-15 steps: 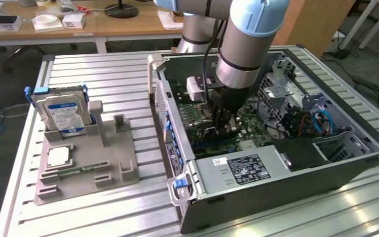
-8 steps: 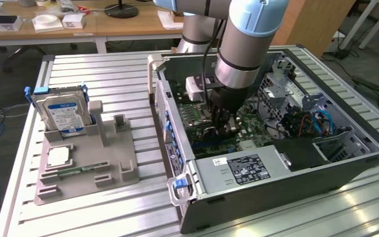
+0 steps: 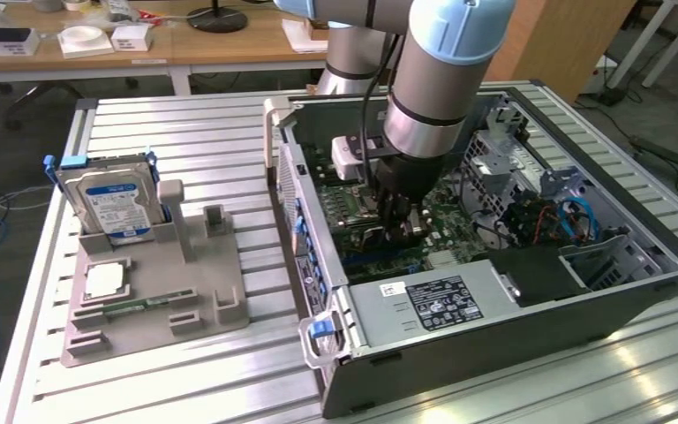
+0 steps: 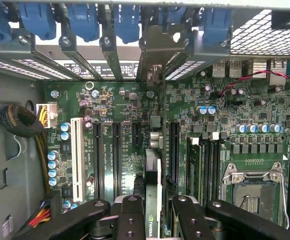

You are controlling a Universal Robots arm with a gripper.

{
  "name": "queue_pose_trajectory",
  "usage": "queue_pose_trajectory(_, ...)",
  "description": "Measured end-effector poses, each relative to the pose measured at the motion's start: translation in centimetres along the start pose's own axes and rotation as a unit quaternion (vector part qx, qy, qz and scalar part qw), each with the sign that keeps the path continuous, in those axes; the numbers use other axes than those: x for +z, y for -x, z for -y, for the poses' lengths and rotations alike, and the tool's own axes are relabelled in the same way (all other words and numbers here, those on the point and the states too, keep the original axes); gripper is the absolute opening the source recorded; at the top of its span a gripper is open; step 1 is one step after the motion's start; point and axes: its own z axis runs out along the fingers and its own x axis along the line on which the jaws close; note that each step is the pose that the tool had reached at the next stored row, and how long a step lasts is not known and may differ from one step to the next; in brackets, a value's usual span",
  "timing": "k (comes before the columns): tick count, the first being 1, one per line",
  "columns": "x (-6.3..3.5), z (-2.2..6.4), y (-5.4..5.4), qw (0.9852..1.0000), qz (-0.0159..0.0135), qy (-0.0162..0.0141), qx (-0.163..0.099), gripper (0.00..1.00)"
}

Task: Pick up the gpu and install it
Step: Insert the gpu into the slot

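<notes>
In the wrist view, the gpu (image 4: 152,167) hangs edge-on between my two black fingers (image 4: 130,215), a green logo showing on its top edge. My gripper (image 4: 152,207) is shut on it. The card's silver bracket (image 4: 157,55) reaches the case's rear slot openings, and the card stands over the black expansion slots of the green motherboard (image 4: 125,150). In the exterior view, my gripper (image 3: 394,225) is lowered inside the open computer case (image 3: 528,291), just above the board. Whether the card's edge sits in a slot is hidden.
A grey fixture (image 3: 156,300) on the exterior view's left holds a hard drive (image 3: 109,199), a processor chip (image 3: 103,281) and a green memory stick (image 3: 139,305). Inside the case are the power supply (image 3: 433,305), the empty processor socket (image 4: 254,187), a white slot (image 4: 76,155) and blue bracket latches (image 4: 125,22).
</notes>
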Motion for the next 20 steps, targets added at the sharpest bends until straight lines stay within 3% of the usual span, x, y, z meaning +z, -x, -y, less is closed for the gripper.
queue_pose_trajectory(20, -0.07, -0.03, 0.12, 1.0, 0.0, 0.0, 0.0, 0.26)
